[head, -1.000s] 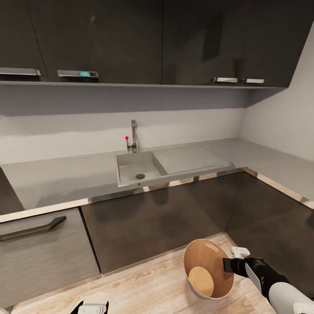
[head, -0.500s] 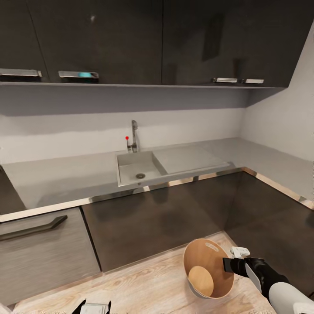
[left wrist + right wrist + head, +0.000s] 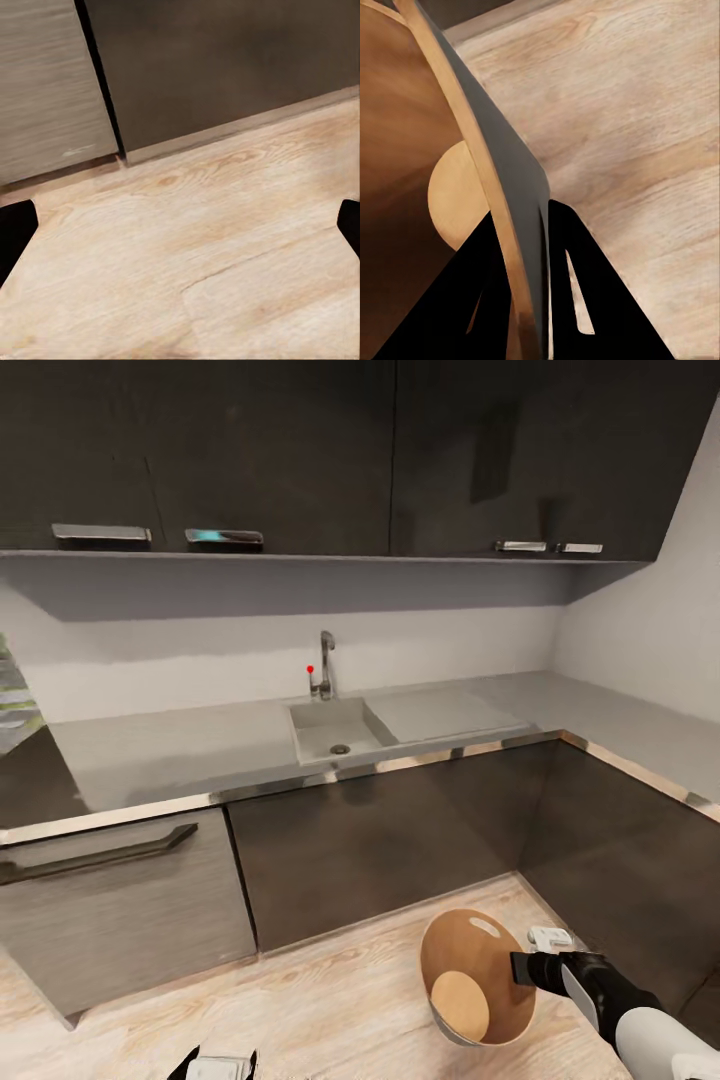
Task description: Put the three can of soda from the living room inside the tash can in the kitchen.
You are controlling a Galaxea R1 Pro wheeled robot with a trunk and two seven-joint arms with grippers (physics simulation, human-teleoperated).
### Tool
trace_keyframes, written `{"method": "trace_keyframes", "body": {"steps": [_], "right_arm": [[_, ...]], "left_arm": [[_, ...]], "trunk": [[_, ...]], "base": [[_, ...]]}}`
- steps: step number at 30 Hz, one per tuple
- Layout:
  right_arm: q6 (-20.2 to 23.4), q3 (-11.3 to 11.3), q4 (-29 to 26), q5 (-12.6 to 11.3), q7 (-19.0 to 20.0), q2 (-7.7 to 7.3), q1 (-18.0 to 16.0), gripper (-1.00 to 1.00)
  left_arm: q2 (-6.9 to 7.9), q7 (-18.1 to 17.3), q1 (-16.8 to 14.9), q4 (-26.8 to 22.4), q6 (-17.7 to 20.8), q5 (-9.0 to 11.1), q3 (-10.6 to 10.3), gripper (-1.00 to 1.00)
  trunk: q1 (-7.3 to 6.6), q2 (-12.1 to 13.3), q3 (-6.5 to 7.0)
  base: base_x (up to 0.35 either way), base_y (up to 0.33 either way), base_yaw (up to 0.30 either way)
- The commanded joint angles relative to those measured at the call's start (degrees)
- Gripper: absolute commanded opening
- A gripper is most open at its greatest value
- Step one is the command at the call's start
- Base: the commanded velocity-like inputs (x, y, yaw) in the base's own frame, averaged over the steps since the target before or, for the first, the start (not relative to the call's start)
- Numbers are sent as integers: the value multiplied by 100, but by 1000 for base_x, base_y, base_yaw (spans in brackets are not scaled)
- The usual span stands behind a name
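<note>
Pail [image 3: 478,978] sits at lower right of the head frame, tilted, tan inside facing the camera, oval slot near its far rim. Right gripper [image 3: 522,968] is clamped on the rim: in the right wrist view one finger [image 3: 450,300] lies inside the wall, the other outside. Left gripper [image 3: 217,1066] shows at bottom edge, lower left of centre; its black fingertips [image 3: 15,229] stand wide apart over bare wood floor [image 3: 225,247]. Sink [image 3: 335,728] with tap [image 3: 326,663] is at centre frame, set in grey counter [image 3: 160,755]; dark cabinets [image 3: 380,840] below.
</note>
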Motion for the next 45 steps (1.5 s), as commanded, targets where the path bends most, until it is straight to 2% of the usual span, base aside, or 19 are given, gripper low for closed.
{"method": "trace_keyframes", "body": {"steps": [1, 15, 45], "right_arm": [[9, -37, -6, -65, 28, 9, -3, -100], [8, -15, -4, -62, 22, 64, -3, -100], [8, -9, 5, -65, 22, 70, -3, -100]], "left_arm": [[0, 0, 0, -4, 0, 1, 1, 100], [0, -3, 0, 1, 0, 5, -4, 100], [0, -3, 0, -26, -7, 5, 1, 100]], "trunk": [[0, 0, 1], [0, 0, 1], [0, 0, 1]], "base": [[-228, 224, 119], [-148, 253, 224], [16, 284, 245]]}}
